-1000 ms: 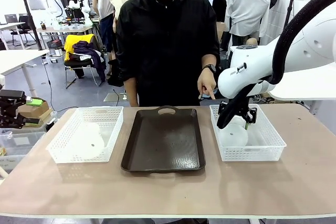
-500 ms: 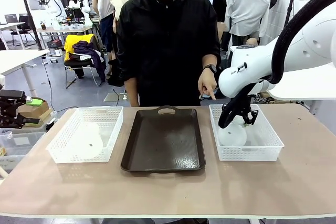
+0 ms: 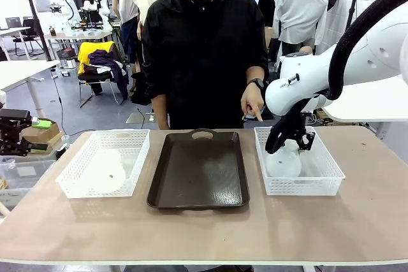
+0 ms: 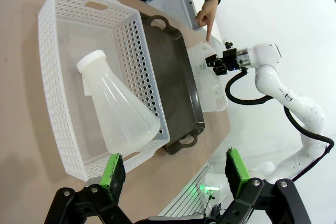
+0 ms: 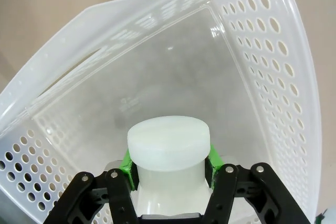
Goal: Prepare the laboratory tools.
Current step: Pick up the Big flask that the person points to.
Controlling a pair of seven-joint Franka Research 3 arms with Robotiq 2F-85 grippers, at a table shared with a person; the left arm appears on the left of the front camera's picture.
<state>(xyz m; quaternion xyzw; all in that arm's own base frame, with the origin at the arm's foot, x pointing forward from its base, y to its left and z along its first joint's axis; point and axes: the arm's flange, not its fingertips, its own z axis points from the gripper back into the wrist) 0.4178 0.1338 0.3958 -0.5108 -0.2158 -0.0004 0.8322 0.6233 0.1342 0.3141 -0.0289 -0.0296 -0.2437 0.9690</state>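
- Tabletop: pale brown, shared with a person who stands at the far edge. Three containers lie in a row across it.
- Left basket: white mesh plastic, on the robot's left. It holds the left flask, which lies on its side with its capped neck towards one end wall.
- Tray: dark brown, rectangular, in the middle between the baskets, nothing on it.
- Right basket: white mesh plastic, on the robot's right. It holds the right flask, which lies on its side with its wide base low inside the basket. Whether the base touches the floor cannot be told.
- Right gripper: reaches down into the right basket. The right wrist view shows the green pads pressed on either side of the flask's neck, just under its white cap, so the claw is clamped on the right flask.
- Left gripper: held above the table near the left basket, claw spread wide apart and carrying nothing.
- Person's hand: raised over the far rim of the right basket, forefinger pointing down, touching nothing.
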